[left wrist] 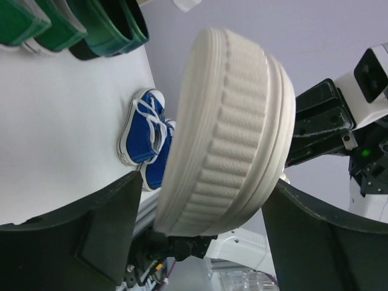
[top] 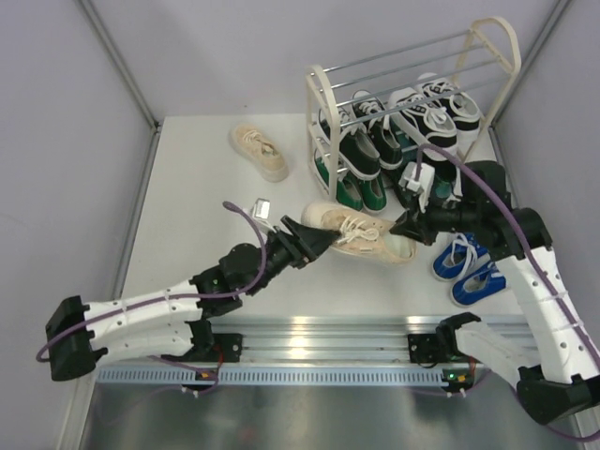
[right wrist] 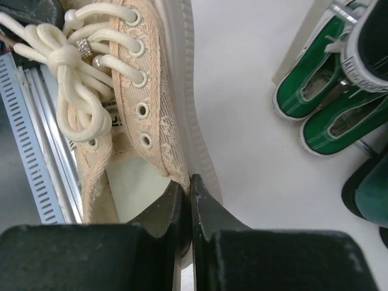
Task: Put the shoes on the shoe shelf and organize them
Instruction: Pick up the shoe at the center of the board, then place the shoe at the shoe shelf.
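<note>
Table white; shoe shelf at far right, several pairs racked, green sneakers lowest. Cream sneaker mid-table between both arms, second cream sneaker lying left of shelf, blue sneakers near right. Left gripper spread wide either side of toe sole, gaps showing. Right gripper pinched shut on heel collar.

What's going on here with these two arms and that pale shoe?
A robot is putting shoes on a cream-framed rack with silver rods. Both arms are at one cream chunky lace-up sneaker: the right claw pinches its fabric rim, the left claw stands open around its sole. Another cream sneaker and a blue canvas pair lie on the table.
</note>
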Robot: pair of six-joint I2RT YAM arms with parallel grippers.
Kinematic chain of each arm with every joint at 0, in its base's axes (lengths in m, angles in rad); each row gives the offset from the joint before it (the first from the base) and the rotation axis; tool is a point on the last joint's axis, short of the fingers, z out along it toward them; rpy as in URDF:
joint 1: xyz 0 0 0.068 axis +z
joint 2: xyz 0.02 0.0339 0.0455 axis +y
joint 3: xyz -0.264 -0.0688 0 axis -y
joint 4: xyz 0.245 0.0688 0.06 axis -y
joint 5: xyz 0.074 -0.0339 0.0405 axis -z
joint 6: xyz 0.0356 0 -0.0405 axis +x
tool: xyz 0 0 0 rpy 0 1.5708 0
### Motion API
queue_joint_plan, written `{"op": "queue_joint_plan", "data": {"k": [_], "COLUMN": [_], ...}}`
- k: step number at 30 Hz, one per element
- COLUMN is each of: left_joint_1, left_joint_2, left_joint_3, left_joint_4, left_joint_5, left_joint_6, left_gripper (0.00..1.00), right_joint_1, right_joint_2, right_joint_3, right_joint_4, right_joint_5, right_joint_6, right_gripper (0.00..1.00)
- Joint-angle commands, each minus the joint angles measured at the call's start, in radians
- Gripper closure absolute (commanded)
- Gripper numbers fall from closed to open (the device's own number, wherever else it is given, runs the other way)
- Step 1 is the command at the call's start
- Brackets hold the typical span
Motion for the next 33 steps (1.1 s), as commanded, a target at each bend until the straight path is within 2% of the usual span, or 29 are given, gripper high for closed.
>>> {"op": "queue_joint_plan", "data": {"k": [1,6,15,23,31,33], "left_joint_1": [0.026,0.029,0.029,0.029,0.029,0.029], "left_joint_2": [-0.122,-0.338,-0.61,-0.66,-0.659,-0.659], "left_joint_3": [-0.012,0.033,0.062,0.024,0.016,0.016], "left_joint_4": [-0.067,-0.297,-0.644,-0.695,-0.694,-0.695], "left_joint_5": [-0.023,-0.098,-0.201,-0.218,-0.238,-0.238], "left_joint_6": [0.11,0.26,0.342,0.328,0.319,0.316], "left_gripper": [0.16,0.14,0.14,0.13,0.13,0.13], "right_joint_1": [-0.049,-0.087,-0.223,-0.303,-0.306,-0.306], "right_joint_2": [-0.064,-0.07,0.0,0.186,0.345,0.396], "right_joint_3": [0.142,0.274,0.496,0.65,0.682,0.705], "right_joint_4": [0.045,0.056,0.201,0.479,0.823,0.89], "right_joint_5": [-0.14,-0.131,-0.122,-0.156,-0.047,-0.024], "right_joint_6": [0.053,0.119,0.286,0.586,0.907,0.944], "right_gripper": [1.0,1.0,1.0,1.0,1.0,1.0]}}
